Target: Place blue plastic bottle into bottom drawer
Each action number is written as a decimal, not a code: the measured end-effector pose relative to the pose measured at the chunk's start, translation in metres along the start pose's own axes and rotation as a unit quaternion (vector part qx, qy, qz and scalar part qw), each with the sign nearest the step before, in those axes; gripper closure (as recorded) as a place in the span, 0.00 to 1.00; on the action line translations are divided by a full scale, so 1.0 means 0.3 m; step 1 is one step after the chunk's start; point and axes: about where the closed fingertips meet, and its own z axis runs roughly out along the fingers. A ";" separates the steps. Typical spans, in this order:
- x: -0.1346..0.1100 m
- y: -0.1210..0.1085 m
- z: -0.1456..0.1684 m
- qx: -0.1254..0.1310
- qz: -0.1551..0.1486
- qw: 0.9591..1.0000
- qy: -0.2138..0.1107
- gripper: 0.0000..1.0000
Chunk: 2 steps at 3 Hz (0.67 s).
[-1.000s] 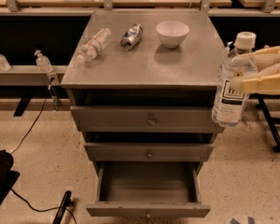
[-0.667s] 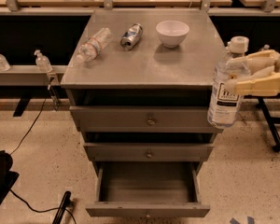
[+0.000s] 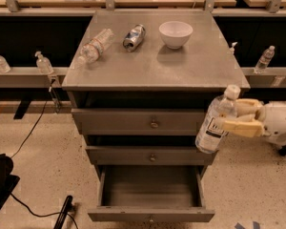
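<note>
The blue plastic bottle (image 3: 214, 123), clear with a white cap and a white label with dark print, is held upright in my gripper (image 3: 229, 119) at the right of the grey cabinet. The gripper's cream fingers (image 3: 238, 127) are closed around the bottle's upper body. The bottle hangs in front of the cabinet's right edge, level with the top and middle drawers. The bottom drawer (image 3: 150, 214) is pulled out below and to the left of the bottle, and its deep grey interior shows nothing inside.
On the cabinet top (image 3: 190, 66) lie a slim clear bottle with a reddish label (image 3: 94, 46), a dented silver-blue can (image 3: 133, 36) and a white bowl (image 3: 175, 33). Small bottles (image 3: 43, 62) stand on ledges either side. A black cable (image 3: 28, 132) runs along the floor at left.
The gripper and bottle have moved down and left, from beside the cabinet top's right edge to in front of the upper drawers, closer to the open bottom drawer.
</note>
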 end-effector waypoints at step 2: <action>0.563 0.049 0.003 0.051 -0.016 0.996 0.067 1.00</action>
